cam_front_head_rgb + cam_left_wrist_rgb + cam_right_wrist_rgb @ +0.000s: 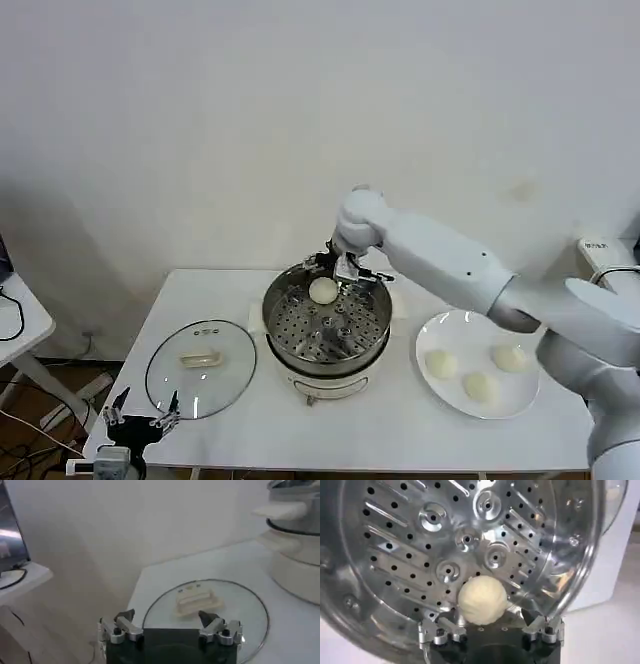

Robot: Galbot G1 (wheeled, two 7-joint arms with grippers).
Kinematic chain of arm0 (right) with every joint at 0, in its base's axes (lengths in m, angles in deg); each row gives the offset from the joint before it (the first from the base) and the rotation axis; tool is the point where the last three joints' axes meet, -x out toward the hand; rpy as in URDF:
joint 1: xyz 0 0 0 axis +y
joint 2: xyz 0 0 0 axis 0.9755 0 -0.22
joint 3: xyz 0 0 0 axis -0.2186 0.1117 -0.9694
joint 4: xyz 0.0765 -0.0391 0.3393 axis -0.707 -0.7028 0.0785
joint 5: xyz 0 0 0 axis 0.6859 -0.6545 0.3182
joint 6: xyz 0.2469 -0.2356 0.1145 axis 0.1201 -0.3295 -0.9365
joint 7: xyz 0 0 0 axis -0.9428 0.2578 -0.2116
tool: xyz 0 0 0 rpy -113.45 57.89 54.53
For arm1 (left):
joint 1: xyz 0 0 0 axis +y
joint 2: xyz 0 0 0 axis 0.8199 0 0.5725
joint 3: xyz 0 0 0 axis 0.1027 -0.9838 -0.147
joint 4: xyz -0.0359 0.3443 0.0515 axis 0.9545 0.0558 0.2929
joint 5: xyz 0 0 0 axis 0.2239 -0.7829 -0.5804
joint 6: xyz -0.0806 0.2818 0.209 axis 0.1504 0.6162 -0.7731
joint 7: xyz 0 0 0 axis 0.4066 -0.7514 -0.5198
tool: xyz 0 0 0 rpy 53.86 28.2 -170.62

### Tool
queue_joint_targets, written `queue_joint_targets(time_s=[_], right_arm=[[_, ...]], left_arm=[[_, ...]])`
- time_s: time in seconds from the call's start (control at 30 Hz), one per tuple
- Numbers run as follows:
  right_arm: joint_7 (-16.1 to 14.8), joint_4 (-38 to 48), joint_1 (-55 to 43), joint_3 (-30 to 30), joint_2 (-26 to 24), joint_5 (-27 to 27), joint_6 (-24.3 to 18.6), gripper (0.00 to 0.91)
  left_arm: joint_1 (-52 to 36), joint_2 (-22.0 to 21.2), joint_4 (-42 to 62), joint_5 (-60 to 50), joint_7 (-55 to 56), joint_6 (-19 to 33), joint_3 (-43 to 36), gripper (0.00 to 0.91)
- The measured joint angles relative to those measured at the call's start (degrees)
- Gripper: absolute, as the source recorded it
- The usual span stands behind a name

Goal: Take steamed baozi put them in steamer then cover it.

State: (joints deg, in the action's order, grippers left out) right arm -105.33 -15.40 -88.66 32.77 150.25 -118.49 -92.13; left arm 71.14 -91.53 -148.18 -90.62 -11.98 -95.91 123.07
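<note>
The right gripper point(345, 268) is at the back rim of the steamer point(326, 325), which sits in the middle of the white desk point(400, 420). One baozi point(323, 291) is inside the steamer, on the tray with the many small holes, near the back wall. In the right wrist view the same baozi point(482, 601) sits right in front of the right gripper point(490, 630), between its two sides. The jaws are spread wide. I cannot tell if they touch the bun or not.

Three more baozi lie on a round white plate point(448, 390) just to the right of the steamer. One bun point(441, 363) is on the left side of the plate, one bun point(480, 386) is near the front, and one bun point(510, 357) is on the right side. They are close to each other but do not touch.

A round glass lid point(200, 366) with a pale handle lies flat on the desk to the left of the steamer. The steamer has no lid on it.

The left gripper point(140, 420) waits well above the front left corner of the desk, just by the edge of the lid. In the left wrist view its jaws are spread apart with nothing in them, and the lid point(240, 610) lies just past the left gripper point(170, 627).
</note>
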Motion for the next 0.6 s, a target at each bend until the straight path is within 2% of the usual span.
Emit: queue_joint_targets(time_s=[0.3, 0.6], right_arm=[[0.15, -9.82, -4.87, 1.15, -10.76, 11.86, 7.61, 0.907], [-0.30, -14.17, -10.35, 3.93, -24.34, 24.34, 18.65, 0.907]], left_arm=[[0.30, 0.03, -1.90, -0.05, -0.33, -0.17, 0.19, 0.907], [-0.02, 0.64, -4.35, 0.76, -0.56, -0.50, -0.08, 0.907]])
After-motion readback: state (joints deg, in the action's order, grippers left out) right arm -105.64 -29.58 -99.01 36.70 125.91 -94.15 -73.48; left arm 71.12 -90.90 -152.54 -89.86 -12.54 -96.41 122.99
